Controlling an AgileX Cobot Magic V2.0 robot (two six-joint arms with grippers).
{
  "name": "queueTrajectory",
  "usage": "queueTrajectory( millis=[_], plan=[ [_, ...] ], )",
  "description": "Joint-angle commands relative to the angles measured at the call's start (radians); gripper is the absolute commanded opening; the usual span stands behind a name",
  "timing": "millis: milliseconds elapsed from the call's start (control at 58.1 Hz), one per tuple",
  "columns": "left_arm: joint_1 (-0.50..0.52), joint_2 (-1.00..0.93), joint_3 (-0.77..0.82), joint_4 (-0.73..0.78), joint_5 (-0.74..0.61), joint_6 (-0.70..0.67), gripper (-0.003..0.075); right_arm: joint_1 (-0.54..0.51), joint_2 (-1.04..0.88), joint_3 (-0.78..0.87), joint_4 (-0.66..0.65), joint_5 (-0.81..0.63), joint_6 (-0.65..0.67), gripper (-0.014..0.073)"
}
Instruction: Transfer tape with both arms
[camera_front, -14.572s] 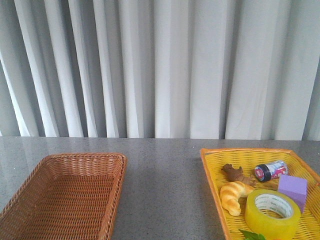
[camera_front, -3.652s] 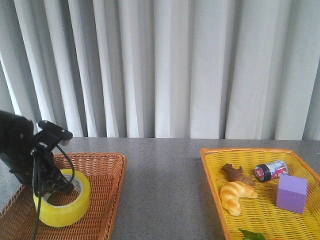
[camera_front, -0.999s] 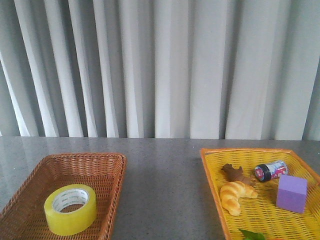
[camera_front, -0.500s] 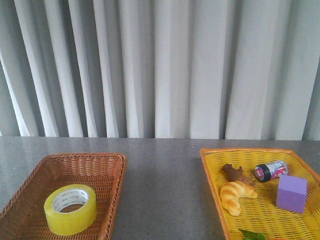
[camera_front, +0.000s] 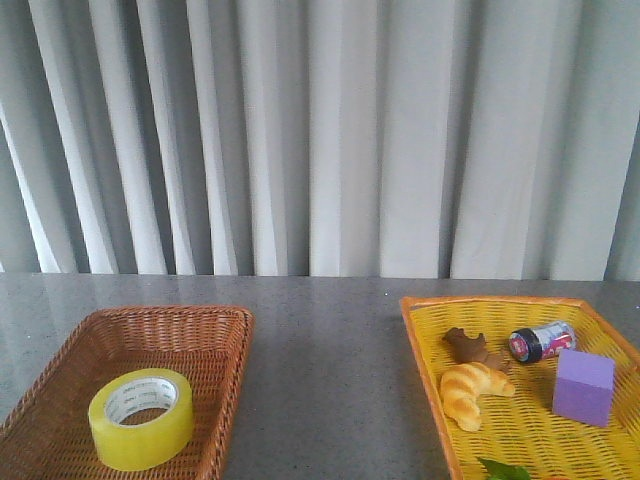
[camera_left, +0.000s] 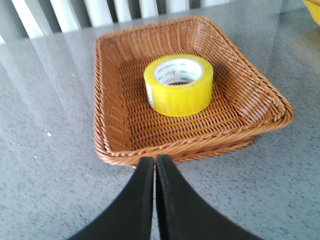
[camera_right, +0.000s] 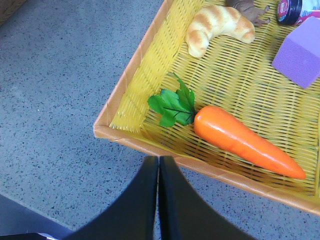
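Yellow tape (camera_front: 141, 417) now rests inside the brown basket (camera_front: 214, 340); both arms have withdrawn, left gripper (camera_left: 154, 167) and right gripper (camera_right: 158, 167) pressed together, empty — transfer looks complete.

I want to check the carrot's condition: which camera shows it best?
The right wrist view: the whole carrot lies in the yellow basket. The front view catches only its green leaves at the picture's edge. The left wrist view doesn't show it.
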Motion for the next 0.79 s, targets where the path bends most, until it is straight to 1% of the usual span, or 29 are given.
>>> queueTrajectory(
  millis=[0,121,224,396,482,517,775],
  plan=[
    [0.028,-0.071,0.051,-0.019,-0.163,0.017,-0.0007,-0.006,-0.004,-0.023,-0.001,-0.052,0.0,-0.0007],
    [0.076,-0.179,0.183,-0.048,-0.298,0.017,-0.0007,-0.006,-0.004,-0.023,-0.001,-0.052,0.0,-0.0007],
    [0.105,-0.254,0.289,-0.065,-0.383,0.017,-0.0007,-0.006,-0.004,-0.023,-0.001,-0.052,0.0,-0.0007],
    [0.108,-0.339,0.431,-0.074,-0.508,0.017,-0.0007,-0.006,-0.004,-0.023,-0.001,-0.044,0.0,-0.0007],
    [0.108,-0.372,0.498,-0.098,-0.601,0.017,-0.0007,-0.006,-0.004,-0.023,-0.001,-0.044,0.0,-0.0007],
    [0.108,-0.371,0.494,-0.1,-0.574,0.017,-0.0007,-0.006,-0.004,-0.023,-0.001,-0.045,0.0,-0.0007],
    [0.108,-0.369,0.493,-0.099,-0.583,0.017,-0.0007,-0.006,-0.004,-0.023,-0.001,-0.044,0.0,-0.0007]
  ],
)
